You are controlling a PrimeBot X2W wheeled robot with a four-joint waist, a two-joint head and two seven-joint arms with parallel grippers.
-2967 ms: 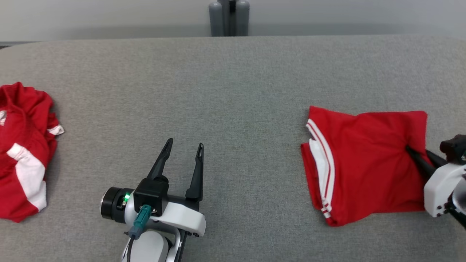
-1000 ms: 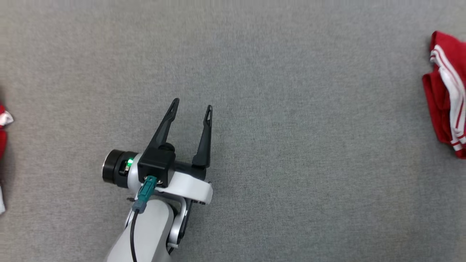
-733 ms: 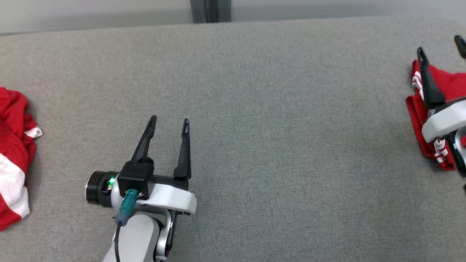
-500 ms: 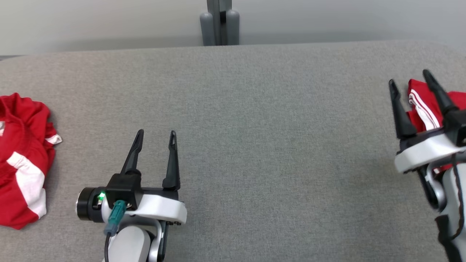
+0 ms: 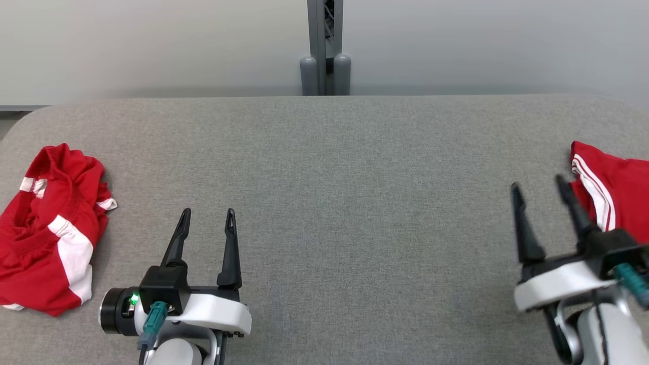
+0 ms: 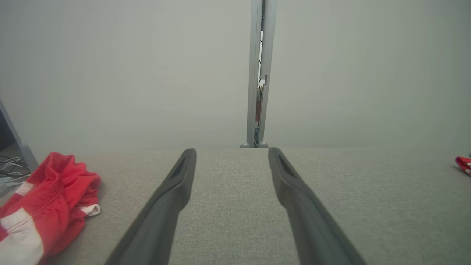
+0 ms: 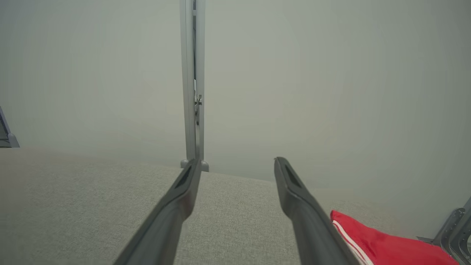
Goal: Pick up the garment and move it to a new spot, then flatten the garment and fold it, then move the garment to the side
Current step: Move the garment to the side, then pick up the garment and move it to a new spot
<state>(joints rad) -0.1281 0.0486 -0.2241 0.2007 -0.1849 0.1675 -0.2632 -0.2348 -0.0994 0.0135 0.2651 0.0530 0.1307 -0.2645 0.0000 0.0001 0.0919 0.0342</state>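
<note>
A folded red garment with white stripes (image 5: pixel 616 197) lies at the table's far right edge, partly cut off; the right wrist view shows it (image 7: pixel 382 244) low on the right. My right gripper (image 5: pixel 537 185) is open just left of it, apart from it, holding nothing. A crumpled red and white garment (image 5: pixel 48 230) lies in a heap at the far left, also in the left wrist view (image 6: pixel 44 200). My left gripper (image 5: pixel 208 217) is open and empty near the front, right of that heap.
The grey fabric table (image 5: pixel 324 192) spreads between both arms. A grey post (image 5: pixel 324 50) stands behind the far edge, against a pale wall. Cables (image 6: pixel 11 169) lie off the table's left end.
The right gripper has let go of the folded garment and drawn back to the front right, open. The camera swung and tilted meanwhile. The left gripper stayed open.
</note>
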